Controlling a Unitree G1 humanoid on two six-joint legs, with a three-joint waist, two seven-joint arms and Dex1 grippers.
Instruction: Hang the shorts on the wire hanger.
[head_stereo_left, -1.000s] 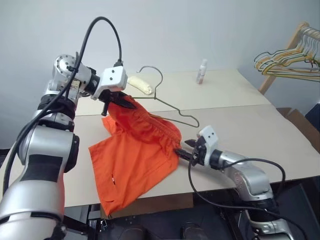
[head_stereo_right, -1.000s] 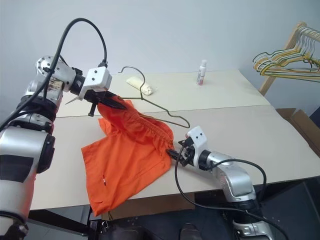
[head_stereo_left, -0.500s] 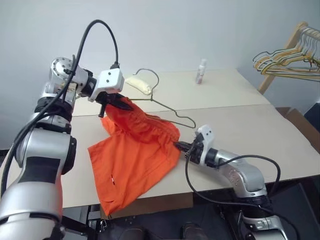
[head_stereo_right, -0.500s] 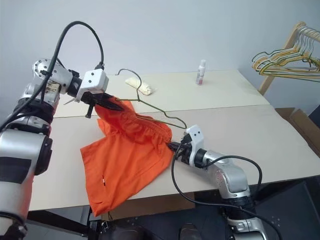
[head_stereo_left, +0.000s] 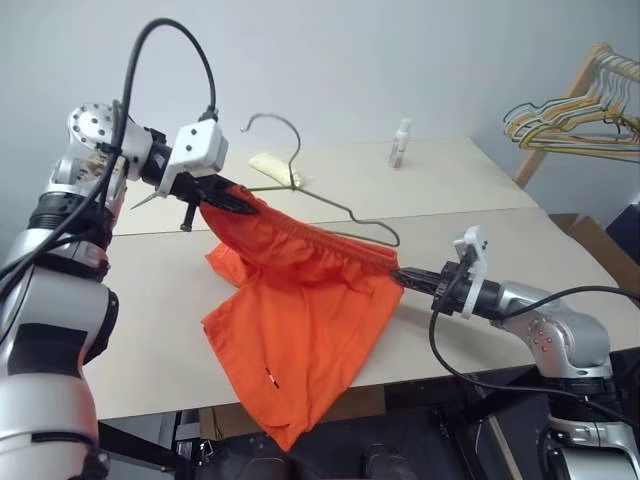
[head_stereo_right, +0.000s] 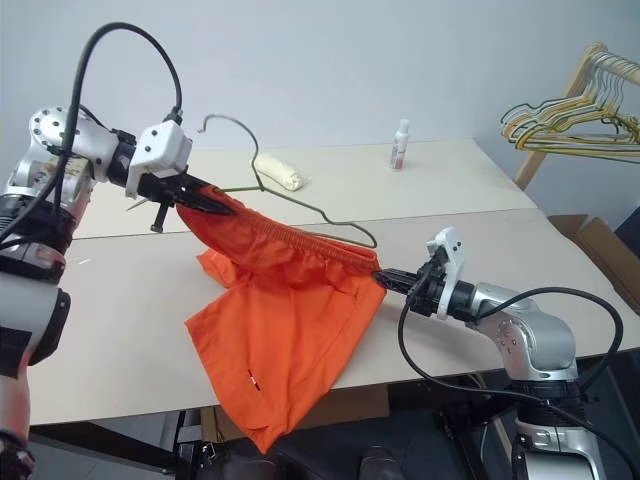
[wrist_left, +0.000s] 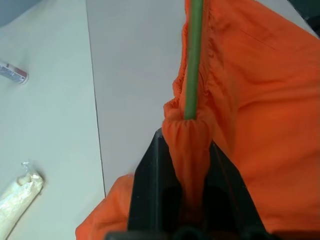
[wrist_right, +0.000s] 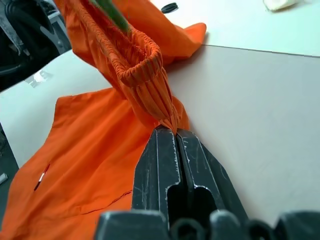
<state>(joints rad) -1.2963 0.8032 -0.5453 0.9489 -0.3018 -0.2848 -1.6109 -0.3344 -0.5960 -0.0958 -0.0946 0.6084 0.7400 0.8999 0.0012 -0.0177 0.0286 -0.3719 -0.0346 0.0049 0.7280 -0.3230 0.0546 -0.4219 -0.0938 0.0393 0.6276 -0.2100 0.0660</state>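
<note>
Item: shorts (head_stereo_left: 310, 300), waistband stretched above counter (head_stereo_left: 480, 190) between left hand (head_stereo_left: 238, 199) and right hand (head_stereo_left: 405, 275), both clenched on fabric. Wire hanger (head_stereo_left: 330, 205) threaded inside waistband. Advice: hold tension level, seat waistband evenly.

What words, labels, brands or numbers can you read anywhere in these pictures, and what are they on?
No text can be read anywhere.
The small bottle at the back of the table carries a label, too small and blurred to read.
The shorts, the wire hanger and the wrapped pale packet show no print.
</note>
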